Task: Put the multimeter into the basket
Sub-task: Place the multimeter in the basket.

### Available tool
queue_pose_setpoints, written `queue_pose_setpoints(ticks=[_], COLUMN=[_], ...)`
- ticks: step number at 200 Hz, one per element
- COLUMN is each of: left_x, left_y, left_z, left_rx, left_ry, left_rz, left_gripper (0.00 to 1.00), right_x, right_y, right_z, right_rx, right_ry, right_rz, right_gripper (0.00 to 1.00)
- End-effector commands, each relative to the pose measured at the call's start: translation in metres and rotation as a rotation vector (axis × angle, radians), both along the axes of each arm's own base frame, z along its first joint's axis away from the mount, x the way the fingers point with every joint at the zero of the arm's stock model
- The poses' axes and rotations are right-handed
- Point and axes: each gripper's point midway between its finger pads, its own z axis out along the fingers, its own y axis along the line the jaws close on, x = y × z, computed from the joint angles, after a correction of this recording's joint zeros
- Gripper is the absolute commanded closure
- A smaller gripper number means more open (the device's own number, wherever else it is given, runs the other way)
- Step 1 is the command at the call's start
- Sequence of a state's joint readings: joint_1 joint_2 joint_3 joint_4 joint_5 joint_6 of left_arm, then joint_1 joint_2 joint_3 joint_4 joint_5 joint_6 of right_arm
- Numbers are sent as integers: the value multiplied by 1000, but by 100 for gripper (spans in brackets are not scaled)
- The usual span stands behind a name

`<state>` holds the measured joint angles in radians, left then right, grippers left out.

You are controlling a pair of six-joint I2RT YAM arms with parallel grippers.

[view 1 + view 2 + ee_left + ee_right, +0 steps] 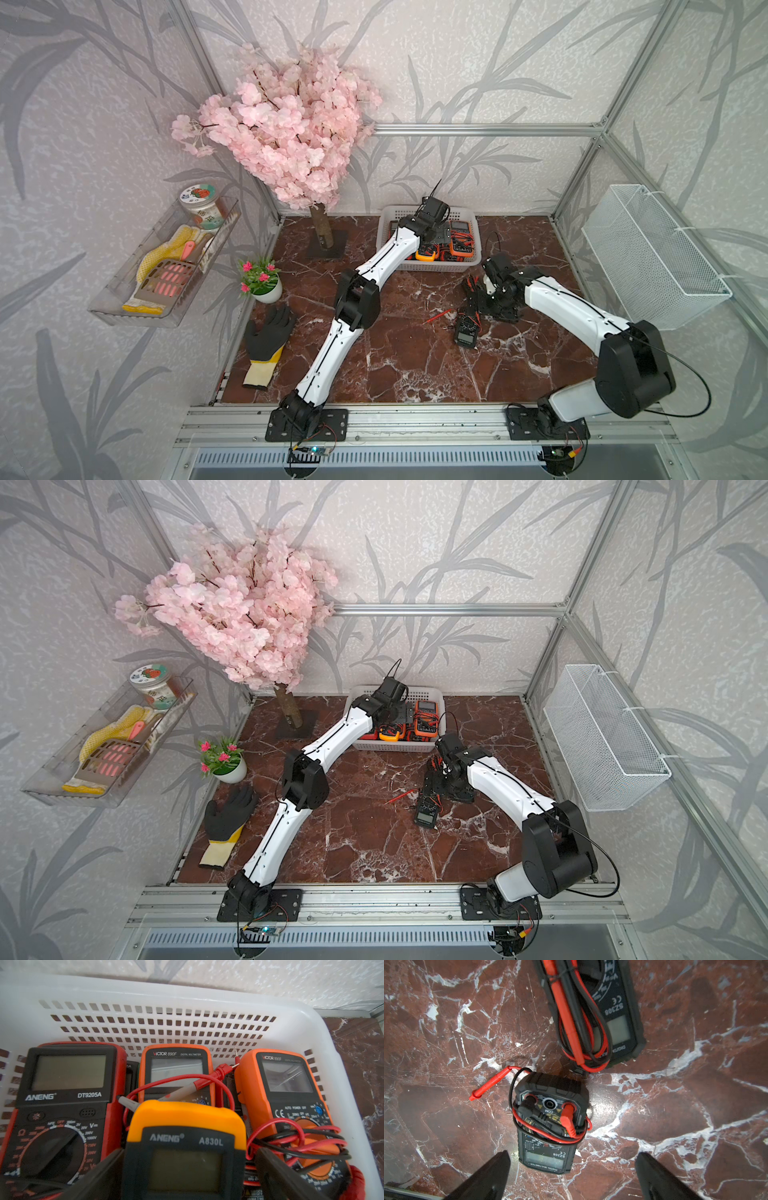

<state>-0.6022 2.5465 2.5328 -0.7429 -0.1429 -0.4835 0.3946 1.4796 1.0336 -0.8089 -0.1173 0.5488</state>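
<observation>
Right wrist view has the right gripper [573,1155] hovering, jaws spread wide and empty, over a black SZ308 multimeter [548,1126]. The meter lies flat on the tabletop [675,1105] with its display end towards the fingers. Its long axis runs crosswise to the line between the two fingers, so they would close across its narrow width, though it sits nearer one finger than the other. Leads are wound round its body, and a loose red probe [488,1084] sticks out sideways onto the marble. A second black SZ308 meter [602,1012], leads bundled on its face, lies just beyond and apart from it.

In both top views these two meters lie in the right half of the tabletop, about midway between front and back. The right arm [573,307] is plainly the nearer. The white basket [453,266] stands against the back edge, just behind the second meter.

Left wrist view shows the left gripper [189,1151] inside the basket, its fingers parted on either side of a yellow ANENG A830L meter [187,1118] and not clamped on it. That meter rests on others. A red ANENG DT9205A [62,1095] and two orange Victor 890F meters [176,1070] crowd the floor, so little bare room is likely left. The left arm [374,266] crosses the basket's front rim near its left corner, and the right end looks freer.
</observation>
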Motion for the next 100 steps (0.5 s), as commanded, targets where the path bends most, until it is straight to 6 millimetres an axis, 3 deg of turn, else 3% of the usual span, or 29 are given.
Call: queue_pose_setpoints(ticks=[1, 45, 100], left_x=[-11, -37, -98], left_y=[1, 2, -8], left_z=[49, 69, 61], left_rx=[-41, -6, 42], left_ry=[-44, -54, 32], left_rz=[-5, -14, -42], left_gripper=[0, 0, 0], right_x=[3, 0, -7], right_y=[1, 1, -6], right_z=[18, 34, 46], right_rx=[19, 40, 69], right_ry=[-44, -71, -83], right_rz=[-9, -18, -49], right_gripper=[1, 1, 1])
